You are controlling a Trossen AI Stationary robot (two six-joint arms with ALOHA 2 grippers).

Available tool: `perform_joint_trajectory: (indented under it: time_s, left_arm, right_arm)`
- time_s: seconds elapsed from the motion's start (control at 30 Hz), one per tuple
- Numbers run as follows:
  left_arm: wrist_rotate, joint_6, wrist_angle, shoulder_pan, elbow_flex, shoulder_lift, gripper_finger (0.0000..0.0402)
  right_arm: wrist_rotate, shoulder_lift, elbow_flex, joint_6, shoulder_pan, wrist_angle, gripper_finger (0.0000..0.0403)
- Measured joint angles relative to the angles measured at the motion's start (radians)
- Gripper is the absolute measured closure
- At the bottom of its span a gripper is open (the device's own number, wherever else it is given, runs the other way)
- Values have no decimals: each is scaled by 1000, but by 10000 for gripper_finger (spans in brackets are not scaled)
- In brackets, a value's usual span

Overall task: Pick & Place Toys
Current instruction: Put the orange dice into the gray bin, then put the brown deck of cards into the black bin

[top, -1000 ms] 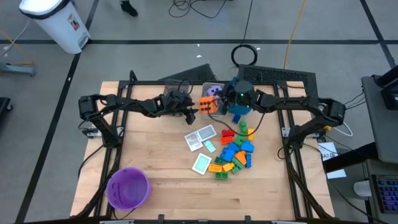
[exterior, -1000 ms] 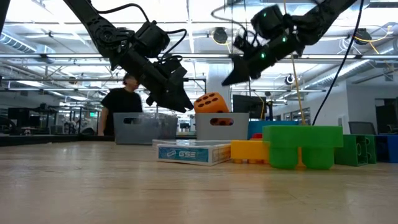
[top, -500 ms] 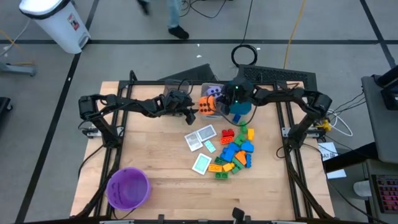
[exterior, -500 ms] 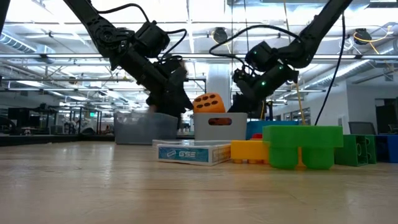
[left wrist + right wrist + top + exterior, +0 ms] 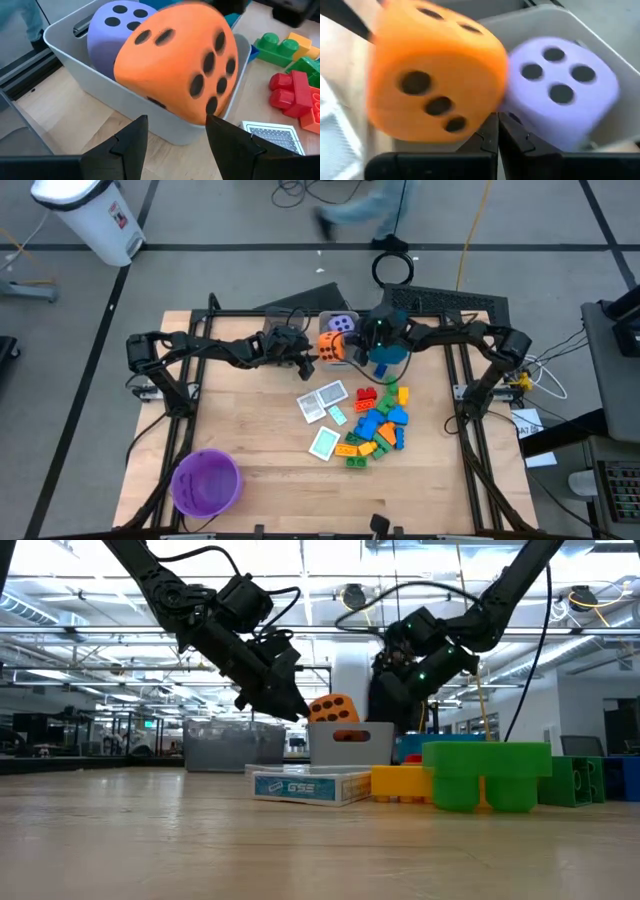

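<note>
High view: both arms meet at the table's far edge, where the left gripper (image 5: 312,357) sits against the orange die (image 5: 332,346), which lies at the near-left rim of the grey bin (image 5: 352,362); the purple die (image 5: 342,324) is just behind it inside the bin. The right gripper (image 5: 372,352) hangs over the bin's right side, w/ a blue bin (image 5: 381,369) under it. Nearer the camera: white-and-teal cards (image 5: 322,401) and a heap of bricks (image 5: 378,426) mid-table, purple bowl (image 5: 206,481) at the near-left corner. Low view: only here does height show, the orange die (image 5: 333,708) poking above the grey bin's wall (image 5: 350,745), left gripper (image 5: 293,706) at its side, angled down; a card pack (image 5: 310,785) and a green brick (image 5: 487,776) fill the foreground. Left wrist view: fingers (image 5: 131,140) stand half apart, one each side of the die's lower corner (image 5: 172,67); whether they actually touch it can't be told. The die tilts over the bin rim (image 5: 145,106), partly hiding the purple die (image 5: 114,25). Right wrist view: right gripper (image 5: 497,135) closed tight, holding nothing, w/ both dice close ahead, orange (image 5: 432,85) beside purple (image 5: 560,97).
</note>
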Motion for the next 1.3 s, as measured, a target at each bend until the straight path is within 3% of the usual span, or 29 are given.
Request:
perform_joint_trajectory:
  time_s: [0.27, 0.5, 0.73, 1.03, 1.3]
  left_arm:
    - [7, -2, 0, 0, 0, 0, 195]
    - [8, -2, -2, -1, 0, 0, 195]
    - [16, -1, -28, -1, 0, 0, 195]
    - [16, 17, -38, -1, -1, -18, 195]
    - [15, 110, -143, 4, -1, -219, 195]
  right_arm:
    - [47, 73, 0, -22, -5, 49, 403]
    - [263, 136, 0, -53, 36, 258, 403]
    - [330, 135, 1, -92, 72, 418, 403]
    - [327, 64, 2, -41, 108, 346, 403]
    - [326, -159, 1, -40, 188, 85, 403]
